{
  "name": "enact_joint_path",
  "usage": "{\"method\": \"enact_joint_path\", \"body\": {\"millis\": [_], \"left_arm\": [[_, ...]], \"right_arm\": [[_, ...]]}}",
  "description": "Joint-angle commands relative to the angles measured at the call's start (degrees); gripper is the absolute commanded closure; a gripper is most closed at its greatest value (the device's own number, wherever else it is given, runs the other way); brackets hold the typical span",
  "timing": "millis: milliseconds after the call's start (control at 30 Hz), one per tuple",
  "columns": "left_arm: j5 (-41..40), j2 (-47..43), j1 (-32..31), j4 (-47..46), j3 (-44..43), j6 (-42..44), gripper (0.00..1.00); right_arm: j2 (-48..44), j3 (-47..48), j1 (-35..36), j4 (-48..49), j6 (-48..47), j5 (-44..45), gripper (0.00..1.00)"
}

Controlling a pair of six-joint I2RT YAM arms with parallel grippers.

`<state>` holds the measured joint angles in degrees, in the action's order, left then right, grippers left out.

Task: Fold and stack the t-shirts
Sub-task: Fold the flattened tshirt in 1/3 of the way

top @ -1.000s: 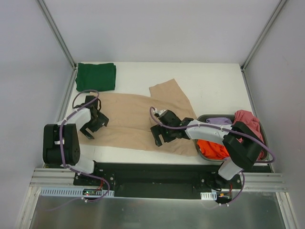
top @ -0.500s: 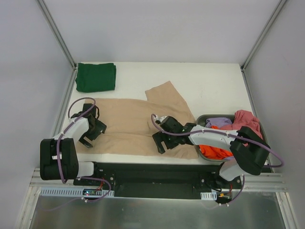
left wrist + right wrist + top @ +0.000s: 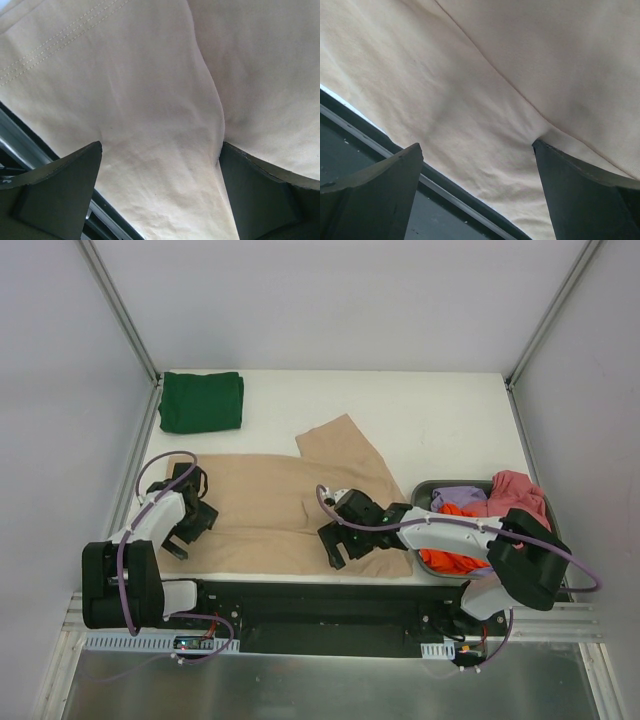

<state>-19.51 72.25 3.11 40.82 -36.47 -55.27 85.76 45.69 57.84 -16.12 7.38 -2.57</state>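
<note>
The large beige t-shirt lies spread flat along the table's near edge, one sleeve pointing toward the back. My left gripper is open, fingers down on the shirt's left end; its wrist view shows beige cloth between wide-apart fingers. My right gripper is open on the shirt's near right part; its wrist view shows cloth creased against the right finger. The dark green shirt lies folded at the back left. Orange-red, pink and lilac shirts are heaped in the tub.
The grey oval tub stands at the near right, beside the right arm. The table's near edge and dark rail run just under both grippers. Frame posts stand at the back corners.
Both grippers have moved toward the near edge, staying on the beige shirt. The shirt has slid nearer and a little left with them; its sleeve has shifted left.
</note>
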Motion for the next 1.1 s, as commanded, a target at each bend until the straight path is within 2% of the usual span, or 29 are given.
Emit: {"method": "enact_joint_path", "body": {"millis": [0,167,333,467,567,700,967,1067], "left_arm": [[-4.7,-1.0,0.9,6.0,-0.6,-2.2,0.01],[-2.3,-6.6,0.8,6.6,-2.0,-1.7,0.01],[0.2,-11.7,0.8,6.7,-7.7,0.9,0.01],[-2.7,-11.5,0.8,6.6,-15.2,1.9,0.01],[-5.4,-6.3,0.8,6.4,-23.4,4.8,0.01],[-5.4,5.9,0.9,6.2,-32.1,7.9,0.01],[-6.6,29.4,3.6,6.4,-50.2,12.4,0.03],[-6.0,35.6,5.2,6.4,-56.0,13.8,0.03]], "right_arm": [[-1.6,-1.7,1.3,-1.4,4.2,-1.6,0.04],[-2.7,0.6,1.4,-3.8,2.8,2.2,0.04],[-3.8,10.2,0.1,-10.9,-0.2,13.3,0.04],[-5.8,15.6,-5.2,-10.3,-1.7,12.4,0.04],[-4.9,20.4,-10.9,-10.0,-3.4,10.4,0.04],[-0.5,27.4,-16.8,-9.5,-6.3,8.6,0.04],[17.2,44.6,-26.1,-8.5,-11.2,0.5,0.04],[24.1,51.8,-28.3,-8.4,-11.9,-1.6,0.04]]}}
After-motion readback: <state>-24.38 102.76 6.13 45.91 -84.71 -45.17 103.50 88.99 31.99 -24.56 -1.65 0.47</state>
